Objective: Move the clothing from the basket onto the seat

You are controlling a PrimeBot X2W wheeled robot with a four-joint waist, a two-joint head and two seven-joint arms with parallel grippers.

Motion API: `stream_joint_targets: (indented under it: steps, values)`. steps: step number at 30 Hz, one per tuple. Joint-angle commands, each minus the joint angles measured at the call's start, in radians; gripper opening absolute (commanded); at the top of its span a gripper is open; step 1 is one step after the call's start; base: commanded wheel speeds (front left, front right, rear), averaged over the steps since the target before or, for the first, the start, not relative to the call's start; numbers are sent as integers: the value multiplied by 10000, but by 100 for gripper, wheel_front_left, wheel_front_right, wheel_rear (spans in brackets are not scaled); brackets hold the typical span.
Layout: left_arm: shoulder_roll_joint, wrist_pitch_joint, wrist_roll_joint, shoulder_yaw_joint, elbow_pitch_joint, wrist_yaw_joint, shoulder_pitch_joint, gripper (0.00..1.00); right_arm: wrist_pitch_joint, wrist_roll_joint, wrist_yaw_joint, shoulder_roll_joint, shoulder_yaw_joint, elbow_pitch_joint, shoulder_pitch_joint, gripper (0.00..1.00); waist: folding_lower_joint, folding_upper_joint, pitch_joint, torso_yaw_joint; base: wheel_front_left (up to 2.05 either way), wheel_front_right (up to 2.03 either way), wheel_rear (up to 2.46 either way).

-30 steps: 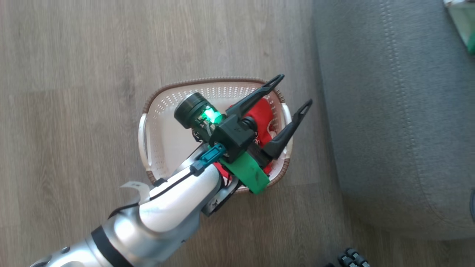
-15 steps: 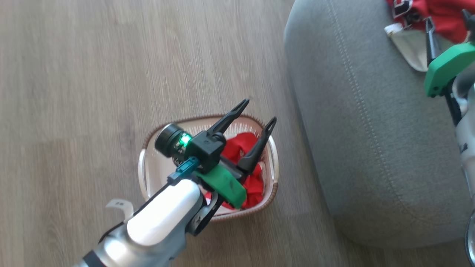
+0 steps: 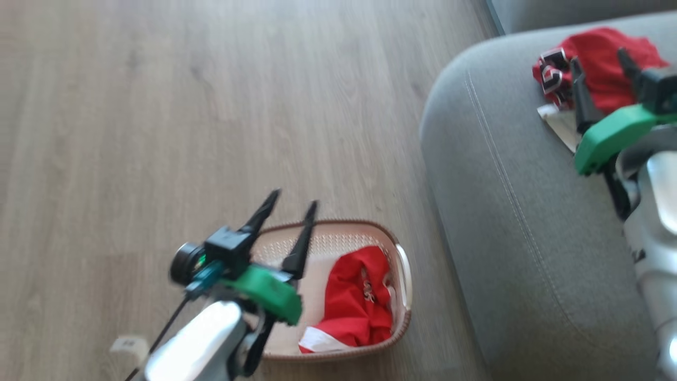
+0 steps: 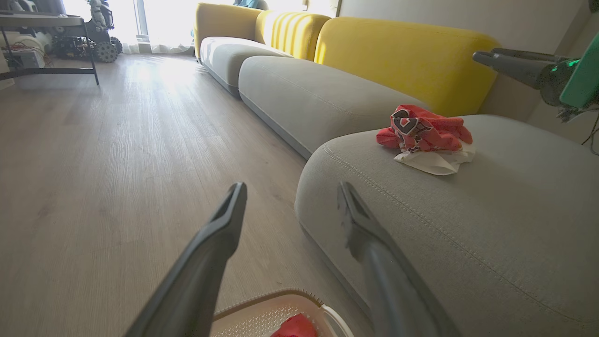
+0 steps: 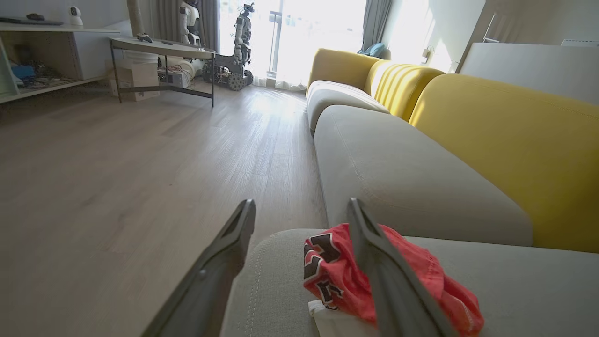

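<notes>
Wood floor [image 3: 158, 106] held basket [image 3: 338, 226] w/ red jersey [image 3: 354, 301] inside; second jersey [image 3: 600, 74] lay on seat [image 3: 502, 211]. Left hand [image 3: 294, 198] & right hand [image 3: 597, 56] were apart, empty. Risk was a loose pinch dropping jersey short of seat.

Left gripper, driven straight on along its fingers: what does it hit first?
Probably nothing close: ahead of the left gripper lies bare floor. The finger nearer the seat could graze its rounded corner; depth there is unclear.
</notes>
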Motion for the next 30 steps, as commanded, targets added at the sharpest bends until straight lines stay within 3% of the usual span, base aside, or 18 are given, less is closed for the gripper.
stream_joint_targets:
  steps: [1, 11, 21, 30]
  values:
    - [393, -131, -103, 627, -223, 157, 63, 100, -92, 221, -4, 121, 238, -606, 216, 100, 0, 0, -511, 409, 0, 0, 0]
    - [1174, -159, -110, 2350, -932, 796, 1965, 100, -70, 576, -4, 991, 459, -2629, 2217, 100, 0, 0, -1204, 913, 0, 0, 0]
    - [1645, -161, 321, 3633, -1947, 1248, 3774, 100, 161, -408, -4, 2200, -460, -5325, 4881, 100, 0, 0, -1424, 1268, 0, 0, 0]
    - [1719, -162, 601, 4174, -2533, 1264, 4952, 100, 562, -100, -4, 2370, -664, -7375, 6974, 100, 0, 0, -1479, 1509, 0, 0, 0]
